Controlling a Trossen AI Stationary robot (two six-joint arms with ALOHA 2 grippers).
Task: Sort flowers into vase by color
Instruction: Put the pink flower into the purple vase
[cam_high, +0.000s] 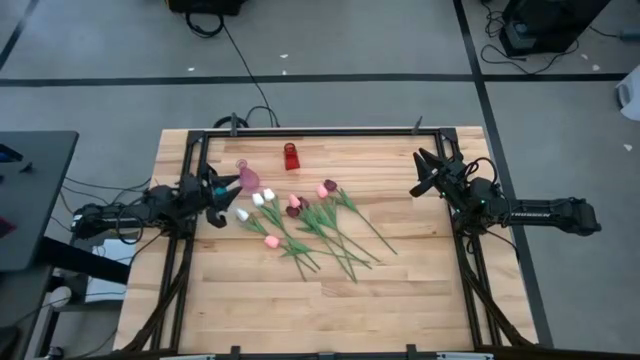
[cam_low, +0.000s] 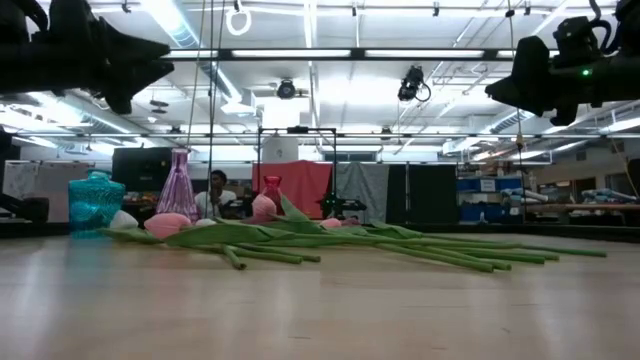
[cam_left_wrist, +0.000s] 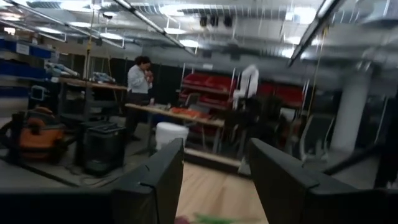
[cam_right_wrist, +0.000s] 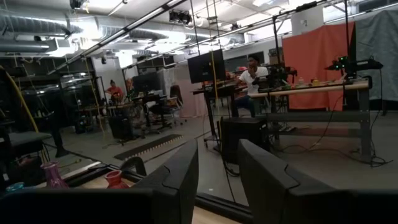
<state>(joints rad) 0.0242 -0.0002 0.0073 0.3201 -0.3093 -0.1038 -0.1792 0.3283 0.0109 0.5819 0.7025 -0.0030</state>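
Your left end effector (cam_high: 228, 190) hovers above the tabletop (cam_high: 400, 300) at the left side, fingers (cam_left_wrist: 155, 180) parted with a clear gap and nothing between them, touching nothing. Your right end effector (cam_high: 425, 175) hangs in the air over the right side, its fingers (cam_right_wrist: 180, 180) likewise spread apart and empty. The flowers (cam_high: 310, 225) lie in a loose heap on the middle of the tabletop, heads toward the left arm and green stems fanning away. A pink vase (cam_high: 248, 176) stands just beside the left end effector, a teal vase (cam_low: 96, 203) near it, and a red vase (cam_high: 291, 156) farther back.
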